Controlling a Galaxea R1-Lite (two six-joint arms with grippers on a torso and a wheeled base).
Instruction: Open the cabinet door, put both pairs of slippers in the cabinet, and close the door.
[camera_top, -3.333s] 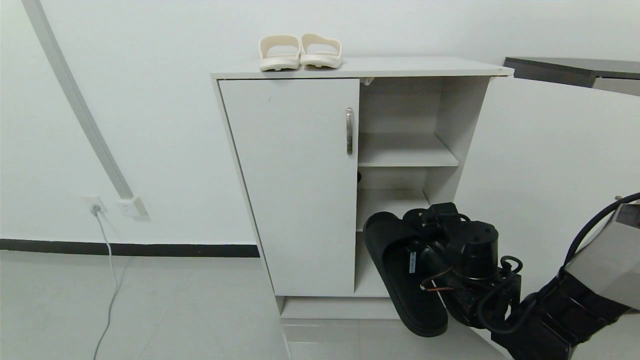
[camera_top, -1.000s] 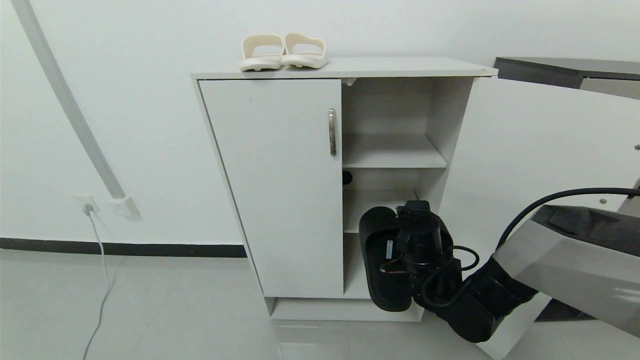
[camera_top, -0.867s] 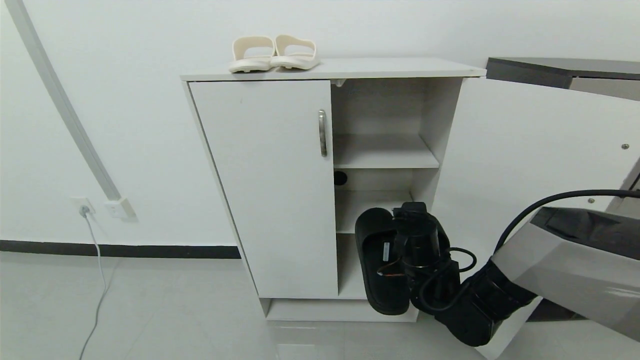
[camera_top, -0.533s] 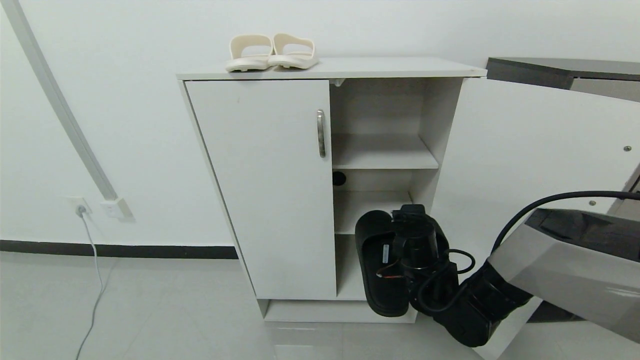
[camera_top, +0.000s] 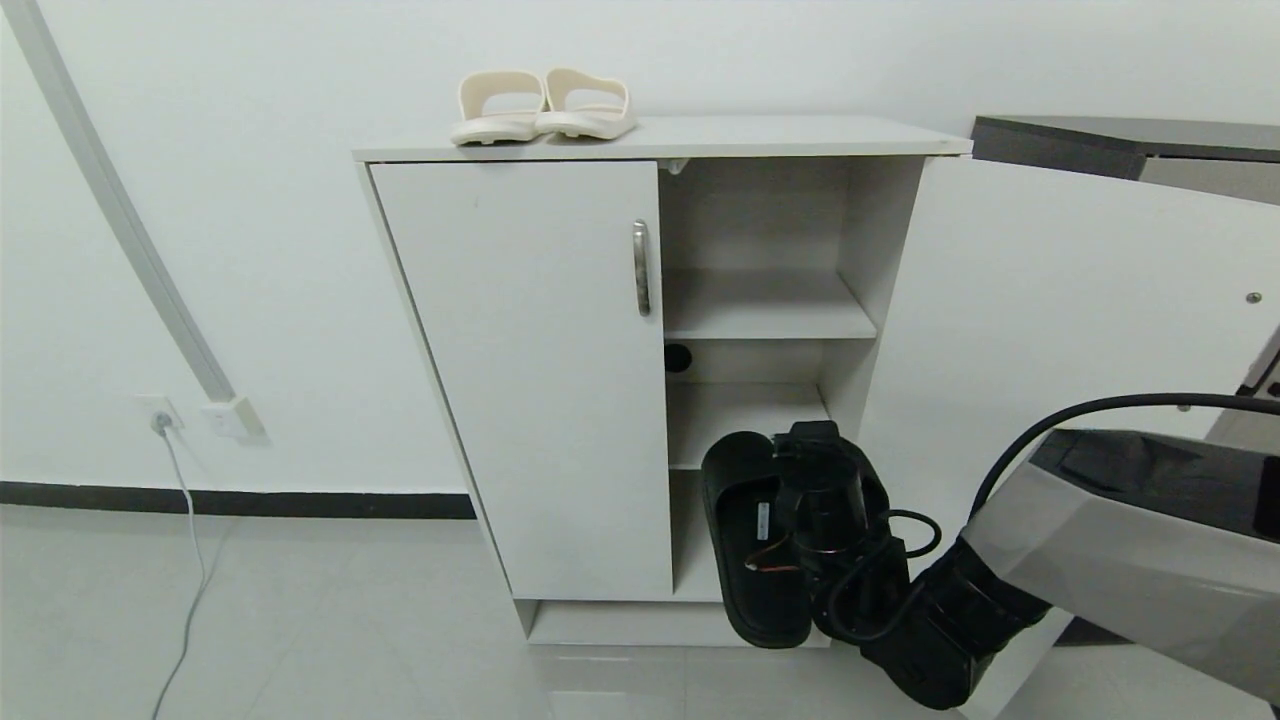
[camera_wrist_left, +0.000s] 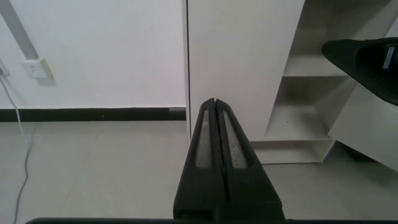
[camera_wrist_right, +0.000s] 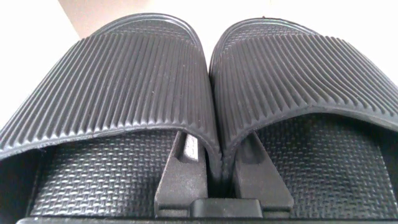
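Observation:
The white cabinet (camera_top: 520, 380) has its left door closed and its right door (camera_top: 1050, 330) swung wide open, baring the shelves (camera_top: 765, 310). A beige pair of slippers (camera_top: 540, 105) rests on the cabinet top. My right gripper (camera_top: 812, 470) is shut on the black pair of slippers (camera_top: 745, 530), held roughly level just in front of the lowest compartment (camera_top: 695, 550). In the right wrist view the fingers (camera_wrist_right: 186, 168) pinch the two adjoining straps of the black slippers (camera_wrist_right: 143, 81). My left gripper (camera_wrist_left: 214, 107) is shut on nothing, low above the floor facing the cabinet (camera_wrist_left: 242, 62).
A wall socket with a cable (camera_top: 160, 415) and a slanted grey conduit (camera_top: 110, 200) lie to the left. A dark-topped unit (camera_top: 1120, 140) stands behind the open door. Bare tiled floor (camera_top: 300, 620) stretches left of the cabinet.
The camera has shifted, so the cabinet sits further left in the picture. My right gripper has turned the black slippers straighter toward the cabinet and brought them closer to the lower opening, lately sinking slightly.

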